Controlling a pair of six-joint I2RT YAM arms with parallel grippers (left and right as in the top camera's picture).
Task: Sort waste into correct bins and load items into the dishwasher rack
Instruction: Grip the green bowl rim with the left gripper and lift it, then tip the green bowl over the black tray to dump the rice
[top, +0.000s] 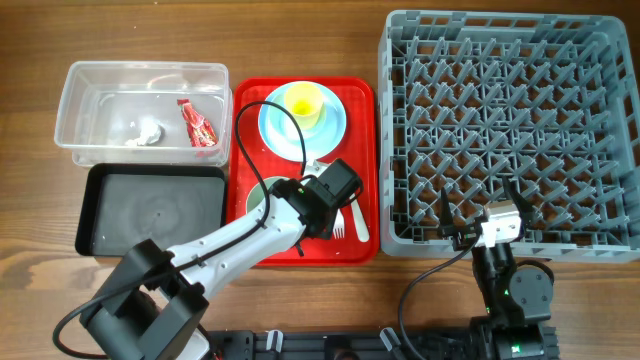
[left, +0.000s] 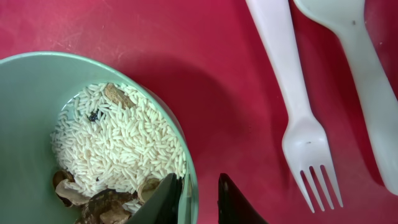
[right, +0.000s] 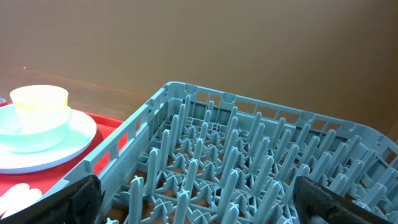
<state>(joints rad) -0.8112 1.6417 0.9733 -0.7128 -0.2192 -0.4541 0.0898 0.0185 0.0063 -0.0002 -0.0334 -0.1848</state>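
Waste part sorted; rack loading not begun.
Red-and-white wrapper (top: 196, 123) and tissue (top: 147, 132) lie in the clear tub (top: 66, 110); the black tray (top: 150, 210) is bare. Rice and brown scraps (left: 118, 137) sit in the green bowl (left: 25, 124) on the red tray (top: 360, 130), with plate (top: 330, 125), yellow cup (top: 303, 100), fork (left: 305, 137) and spoon (left: 367, 93). The dishwasher rack (top: 500, 110) is unloaded. Left gripper (left: 196, 180) fingers stand narrow astride the bowl's rim, pinch unconfirmed; the fork lies close right. Right gripper (top: 478, 215) fingers stand wide apart at the rack's near edge.
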